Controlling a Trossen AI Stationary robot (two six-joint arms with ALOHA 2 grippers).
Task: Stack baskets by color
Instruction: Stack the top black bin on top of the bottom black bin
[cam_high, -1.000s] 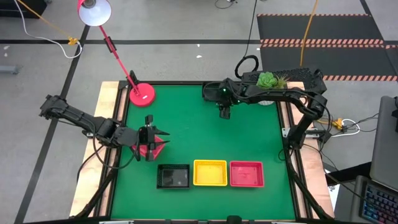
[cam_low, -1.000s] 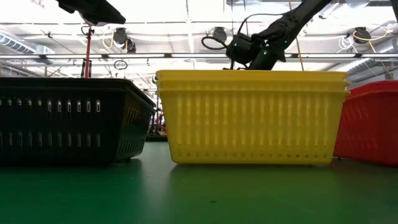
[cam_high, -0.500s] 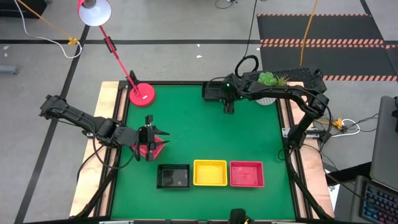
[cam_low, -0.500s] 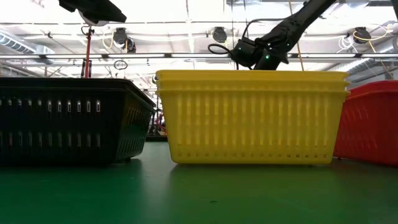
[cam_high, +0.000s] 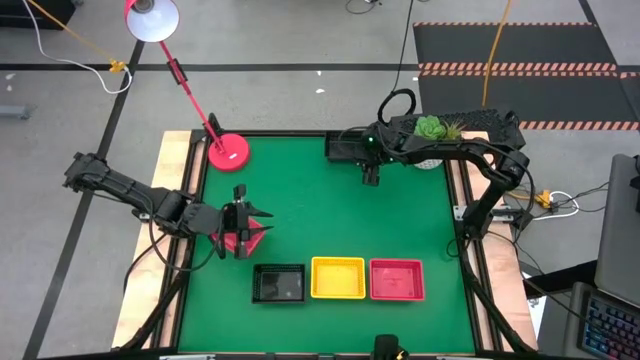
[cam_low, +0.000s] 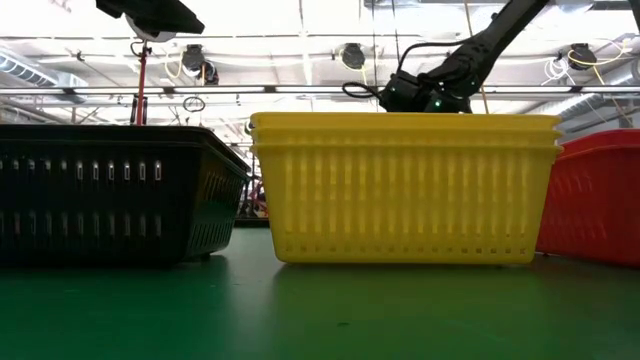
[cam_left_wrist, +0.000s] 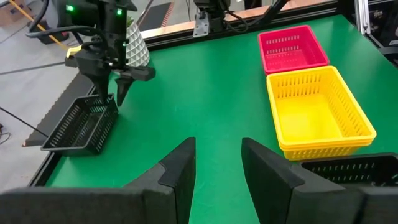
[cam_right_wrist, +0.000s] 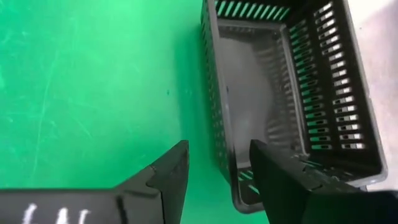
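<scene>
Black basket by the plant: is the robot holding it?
No, nothing holds it yet. The right gripper is open, with one wall of the black basket between its fingers, not pinched.

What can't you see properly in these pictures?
- High view: the left gripper covers most of the tilted red basket under it; held or not is unclear.
- Low view: the front red basket is cut off by the edge.
- High view: whatever is nested under the front black basket is hidden by it.
</scene>
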